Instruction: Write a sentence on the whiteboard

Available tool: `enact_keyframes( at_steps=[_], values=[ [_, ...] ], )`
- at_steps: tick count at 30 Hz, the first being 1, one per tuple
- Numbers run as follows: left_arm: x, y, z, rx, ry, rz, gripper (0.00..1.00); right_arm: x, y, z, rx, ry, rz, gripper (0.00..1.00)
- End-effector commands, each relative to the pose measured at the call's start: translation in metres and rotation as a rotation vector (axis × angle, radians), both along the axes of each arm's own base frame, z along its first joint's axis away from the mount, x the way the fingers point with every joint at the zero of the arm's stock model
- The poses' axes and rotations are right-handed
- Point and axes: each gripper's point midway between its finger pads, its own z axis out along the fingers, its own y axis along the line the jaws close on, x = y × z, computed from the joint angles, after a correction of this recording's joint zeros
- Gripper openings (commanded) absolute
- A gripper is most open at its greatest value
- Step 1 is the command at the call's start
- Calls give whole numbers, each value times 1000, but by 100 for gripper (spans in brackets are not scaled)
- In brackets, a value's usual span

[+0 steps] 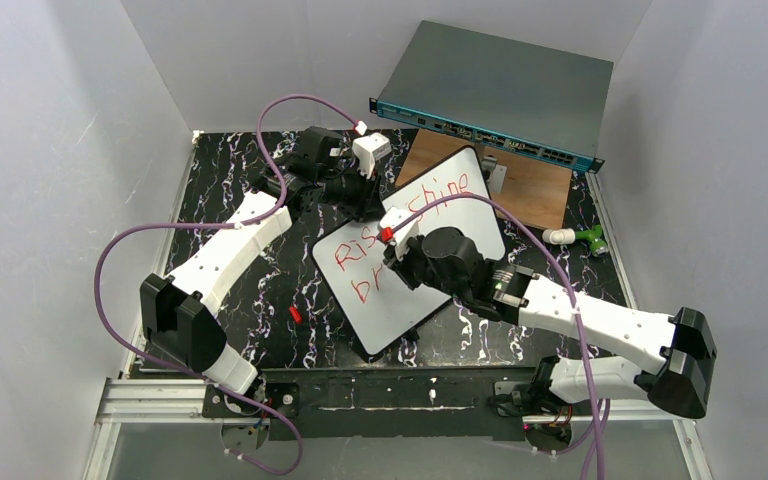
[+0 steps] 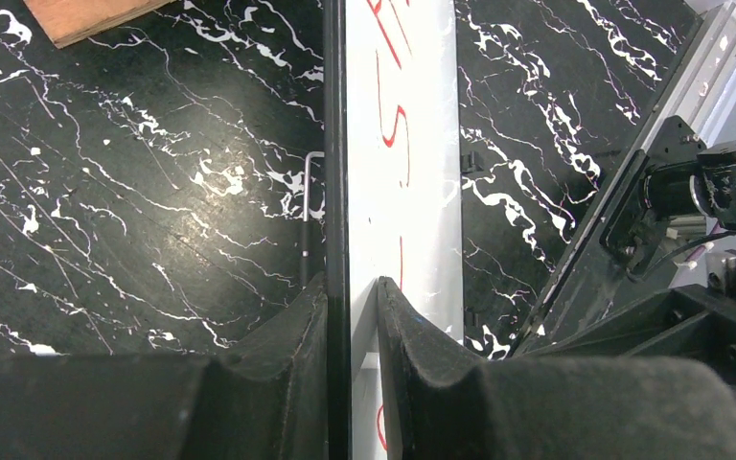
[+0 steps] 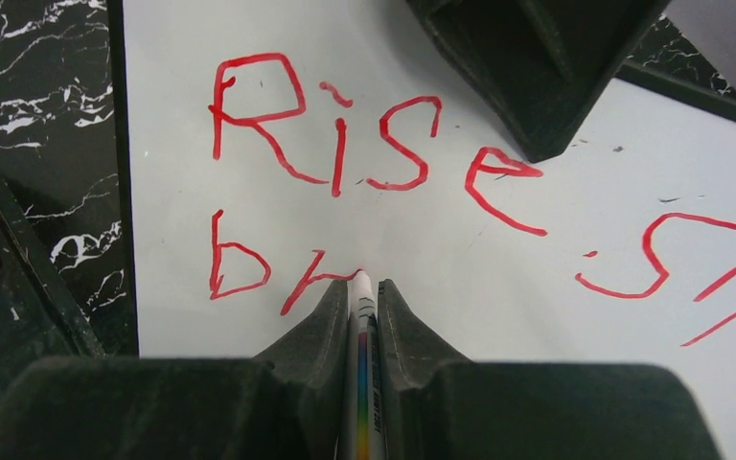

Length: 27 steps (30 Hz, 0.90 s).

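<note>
Holding 1 marker, 1 whiteboard, 2 jaws closed, 2-line sentence

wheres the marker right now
In the right wrist view the marker is clamped in the right pincer, its tip on the whiteboard just after "br" in the sentence.

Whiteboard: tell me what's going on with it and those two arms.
The right gripper is shut on a marker, its tip touching the whiteboard, writing the sentence in red. The top line reads "Rise shine"; the second line has only "br" so far. The left gripper is clamped on the whiteboard's edge, steadying it.
</note>
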Motion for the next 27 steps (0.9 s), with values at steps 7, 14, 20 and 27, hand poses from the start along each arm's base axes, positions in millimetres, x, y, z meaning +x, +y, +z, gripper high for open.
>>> enact_keyframes(
  at_steps=[7, 14, 20, 27],
  values=[
    [-6, -3, 13, -2, -42, -49, 0, 2, -9, 42, 138, -48, -35, 1],
    [-7, -3, 13, 0, -44, -50, 0, 8, -15, 29, 109, -34, -91, 1],
    [-7, -2, 13, 1, -46, -49, 0, 9, -13, 22, 96, -21, -101, 1],
    [-7, -2, 12, 2, -45, -48, 0, 10, -11, 13, 74, -9, -102, 1]
  ],
)
